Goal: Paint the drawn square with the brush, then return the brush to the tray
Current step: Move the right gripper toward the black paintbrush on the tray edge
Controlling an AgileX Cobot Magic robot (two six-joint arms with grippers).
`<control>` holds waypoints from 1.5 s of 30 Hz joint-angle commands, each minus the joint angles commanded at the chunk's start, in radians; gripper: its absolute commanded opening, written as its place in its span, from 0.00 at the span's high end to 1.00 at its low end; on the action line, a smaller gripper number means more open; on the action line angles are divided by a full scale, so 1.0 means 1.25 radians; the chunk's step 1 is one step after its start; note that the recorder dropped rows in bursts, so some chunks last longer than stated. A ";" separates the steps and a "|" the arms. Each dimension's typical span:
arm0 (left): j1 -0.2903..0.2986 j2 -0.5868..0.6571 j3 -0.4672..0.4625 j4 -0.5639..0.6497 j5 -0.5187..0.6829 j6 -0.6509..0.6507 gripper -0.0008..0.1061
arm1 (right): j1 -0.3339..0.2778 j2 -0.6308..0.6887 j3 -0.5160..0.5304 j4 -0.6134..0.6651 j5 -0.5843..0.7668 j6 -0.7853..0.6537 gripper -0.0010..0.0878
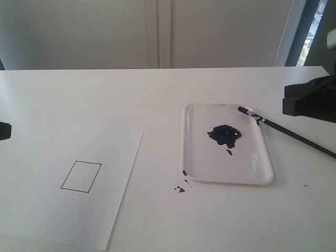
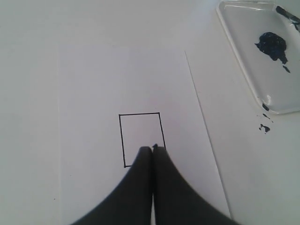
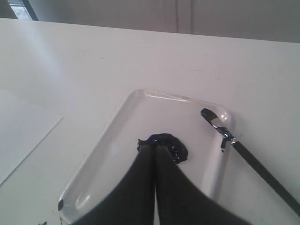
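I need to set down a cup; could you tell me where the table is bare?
Bare table behind the paper sheet and between sheet and tray. Crowded: paint spots at the tray's near corner, brush across its far corner.

One tray (image 1: pixel 247 164), one brush (image 1: pixel 294 135), one paper sheet (image 1: pixel 118 152), one drawn square (image 1: pixel 81 176), perhaps three small paint spatters (image 1: pixel 180 189).

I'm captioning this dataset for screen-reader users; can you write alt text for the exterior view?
A white table holds white paper with a blank drawn square on the left and a clear tray with a dark blue paint blob on the right. The brush lies with its bristles on the tray's far right corner, handle trailing off to the right.
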 joint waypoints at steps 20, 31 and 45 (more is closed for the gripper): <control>0.000 0.000 0.000 -0.006 -0.005 0.004 0.99 | 0.000 -0.063 0.006 0.000 0.036 -0.222 0.99; 0.000 0.000 0.000 -0.006 -0.007 0.004 0.99 | 0.000 -0.098 0.006 0.000 0.079 -0.204 0.99; 0.000 0.000 0.000 -0.006 -0.031 0.004 0.99 | 0.049 -0.123 0.008 0.000 0.110 -0.036 0.99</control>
